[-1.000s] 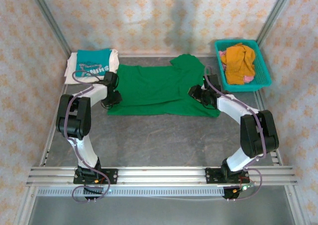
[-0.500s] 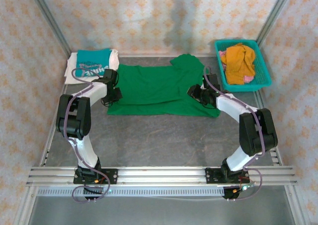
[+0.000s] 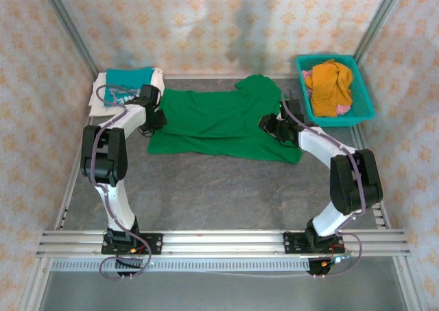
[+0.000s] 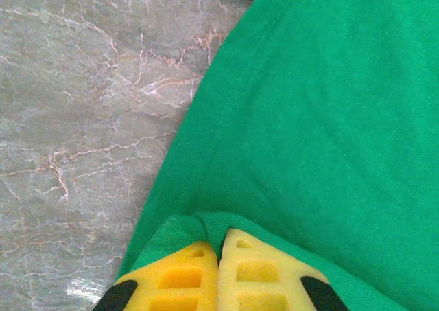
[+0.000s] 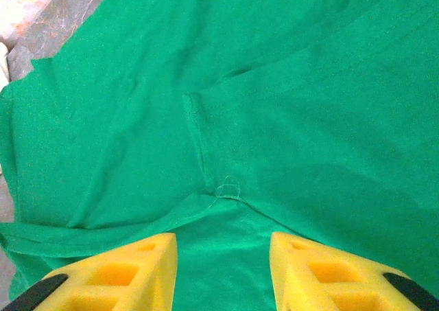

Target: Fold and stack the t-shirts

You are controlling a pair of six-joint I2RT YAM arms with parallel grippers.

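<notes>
Within left tool (image 4: 219, 250), green t-shirt (image 4: 315, 119) hem

The green t-shirt (image 5: 309, 119) covered nearly the whole frame, a stitched seam running down its centre to a small loose thread. At the bottom edge the right gripper (image 5: 219, 248) stood with its yellow fingers (image 5: 130, 273) apart above the cloth. Grey table (image 5: 68, 29) showed at upper left.

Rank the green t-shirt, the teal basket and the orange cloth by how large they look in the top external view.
Largest to smallest:
1. green t-shirt
2. teal basket
3. orange cloth, lying inside that basket
</notes>
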